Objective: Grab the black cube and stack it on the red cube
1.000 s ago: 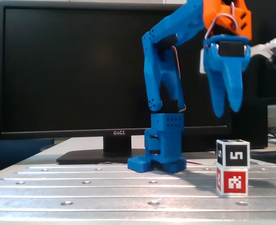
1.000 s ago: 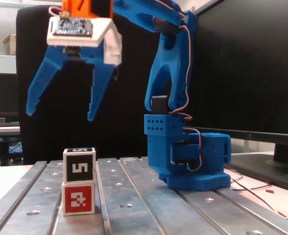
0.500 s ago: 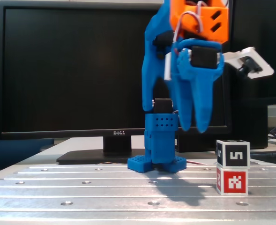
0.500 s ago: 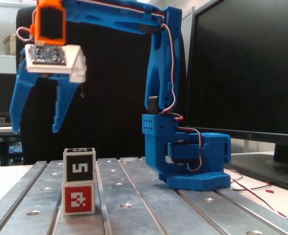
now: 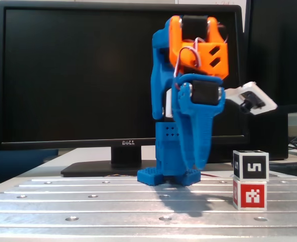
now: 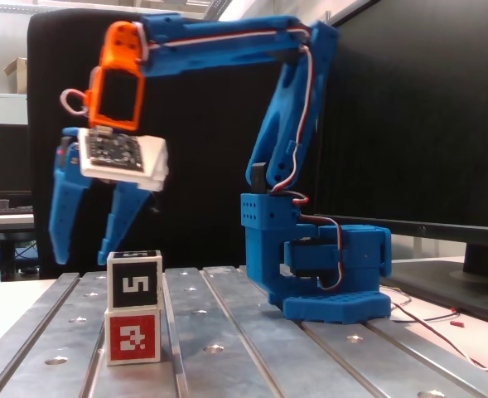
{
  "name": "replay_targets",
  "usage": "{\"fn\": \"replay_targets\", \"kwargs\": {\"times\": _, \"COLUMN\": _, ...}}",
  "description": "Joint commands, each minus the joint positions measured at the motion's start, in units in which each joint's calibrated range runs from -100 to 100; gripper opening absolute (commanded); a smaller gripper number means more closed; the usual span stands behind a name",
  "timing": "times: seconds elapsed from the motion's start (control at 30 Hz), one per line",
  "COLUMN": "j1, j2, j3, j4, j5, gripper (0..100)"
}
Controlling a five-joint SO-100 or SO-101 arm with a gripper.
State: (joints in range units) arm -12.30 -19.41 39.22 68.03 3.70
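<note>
We've got the black cube (image 6: 134, 282) sitting squarely on the red cube (image 6: 133, 333) at the near edge. Our gripper (image 6: 82, 248) hangs open and empty, so we'd back off without bumping the stack.

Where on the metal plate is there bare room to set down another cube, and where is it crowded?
Bare: the slotted plate between the cube stack and the arm base, and its front strip. Crowded: around the black cube on the red cube, where the open pincer hangs.
</note>
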Motion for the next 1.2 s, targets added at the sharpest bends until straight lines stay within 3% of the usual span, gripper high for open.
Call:
{"fn": "replay_targets", "kwargs": {"times": 0.0, "j1": 0.2, "j2": -8.4, "j3": 6.7, "j4": -3.9, "j5": -0.4, "gripper": 11}}
{"fn": "replay_targets", "kwargs": {"times": 0.47, "j1": 6.7, "j2": -30.6, "j3": 26.8, "j4": -11.6, "j5": -0.4, "gripper": 8}}
{"fn": "replay_targets", "kwargs": {"times": 1.17, "j1": 12.2, "j2": -65.0, "j3": 47.2, "j4": -11.7, "j5": -0.6, "gripper": 1}}
